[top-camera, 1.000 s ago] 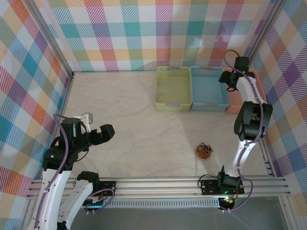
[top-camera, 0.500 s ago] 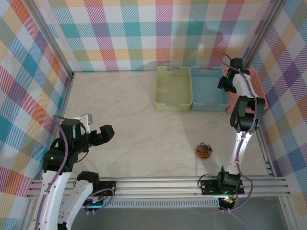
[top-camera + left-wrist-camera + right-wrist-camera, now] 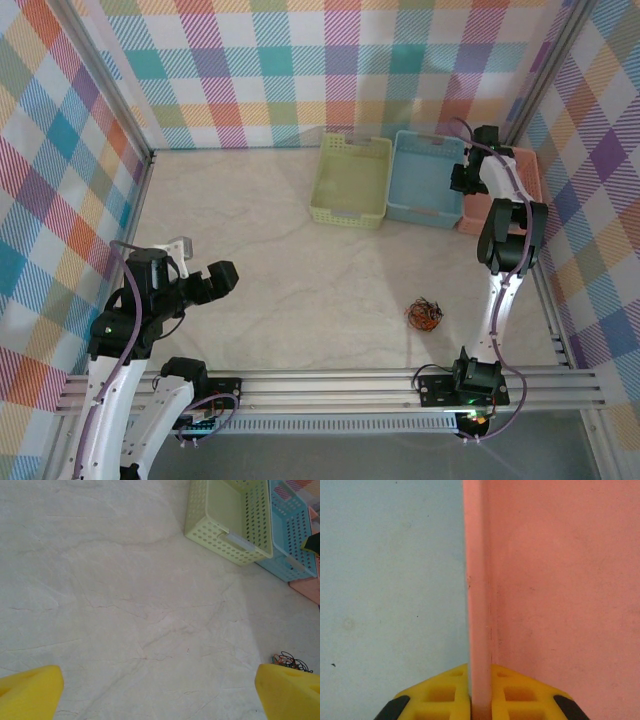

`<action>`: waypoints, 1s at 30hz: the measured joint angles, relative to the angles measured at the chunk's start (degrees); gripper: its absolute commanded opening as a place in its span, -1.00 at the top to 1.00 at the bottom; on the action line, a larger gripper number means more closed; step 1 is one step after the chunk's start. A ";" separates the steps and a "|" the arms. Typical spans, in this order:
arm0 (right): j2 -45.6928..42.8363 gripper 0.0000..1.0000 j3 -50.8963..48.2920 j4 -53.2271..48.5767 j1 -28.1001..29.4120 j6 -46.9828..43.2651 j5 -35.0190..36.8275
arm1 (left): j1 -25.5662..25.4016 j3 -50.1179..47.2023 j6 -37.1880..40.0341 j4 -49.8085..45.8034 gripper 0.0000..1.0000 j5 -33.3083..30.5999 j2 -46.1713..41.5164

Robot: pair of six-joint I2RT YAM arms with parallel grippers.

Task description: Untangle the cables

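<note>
Right gripper [image 3: 465, 180] clamps the wall of the pink basket [image 3: 479, 580], upper right; I pull slowly, level; left gripper [image 3: 157, 692] stands wide.

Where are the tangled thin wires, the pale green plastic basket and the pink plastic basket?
Tangled thin wires [image 3: 423, 314]: top view, middle of the bundle.
Pale green plastic basket [image 3: 225, 505]: left wrist view, bare floor inside.
Pink plastic basket [image 3: 479, 580]: right wrist view, edge of its wall.

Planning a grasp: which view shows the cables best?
Top external: the cables lie whole and unobstructed on the table. The left wrist view catches them at its lower right edge, partly behind a fingertip. The right wrist view faces the pink basket.
</note>
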 measured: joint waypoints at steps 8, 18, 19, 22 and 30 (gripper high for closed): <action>-0.31 0.97 -0.59 0.87 3.08 0.24 -0.11 | 0.00 -0.04 0.00 0.00 -0.97 0.00 0.00; -0.31 1.00 -0.59 1.51 12.13 2.25 -1.33 | 0.00 -0.04 0.00 0.00 -0.97 -0.02 0.00; -0.31 1.00 -0.59 1.51 12.85 2.75 -1.40 | 0.00 -0.04 0.00 0.00 -0.97 -0.04 0.00; -0.31 1.00 -0.59 1.49 14.82 4.52 -1.27 | 0.00 -0.04 0.00 0.00 -0.97 -0.13 0.00; -0.28 0.94 0.09 1.36 17.97 8.44 -1.22 | 0.00 -0.04 0.00 -0.02 -0.97 -0.76 0.02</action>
